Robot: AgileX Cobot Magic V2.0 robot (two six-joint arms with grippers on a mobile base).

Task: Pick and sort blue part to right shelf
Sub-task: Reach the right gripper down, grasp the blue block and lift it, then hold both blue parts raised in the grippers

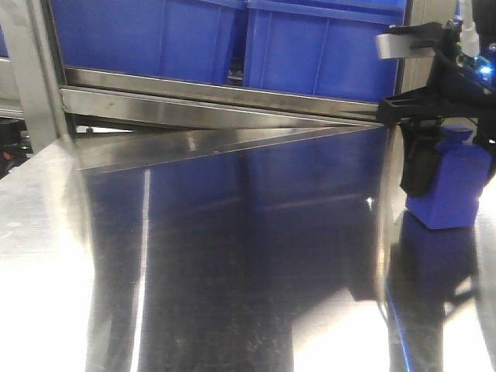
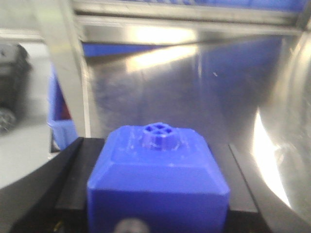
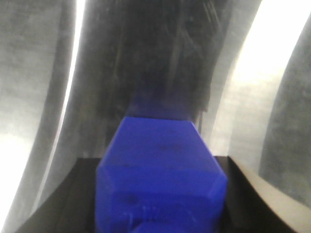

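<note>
In the left wrist view, a blue part (image 2: pixel 158 187) with a round ribbed boss facing away fills the space between my left gripper's (image 2: pixel 156 165) black fingers (image 2: pixel 73 187), which are shut on it. It faces the right shelf's steel rail (image 2: pixel 184 22). A second blue part (image 1: pixel 449 186) hangs upright just above the steel table at the right, boss upward, with my right gripper (image 1: pixel 434 167) shut on it. The right wrist view shows this part (image 3: pixel 160 174) from above over the table. The right shelf (image 1: pixel 217 97) with blue bins (image 1: pixel 333 54) runs along the back.
The steel table (image 1: pixel 232 271) is shiny and reflects the bins. A grey metal upright (image 1: pixel 35 77) of the rack stands at the far left. A blue bin (image 2: pixel 60 121) and dark equipment (image 2: pixel 12 73) show beyond the upright in the left wrist view.
</note>
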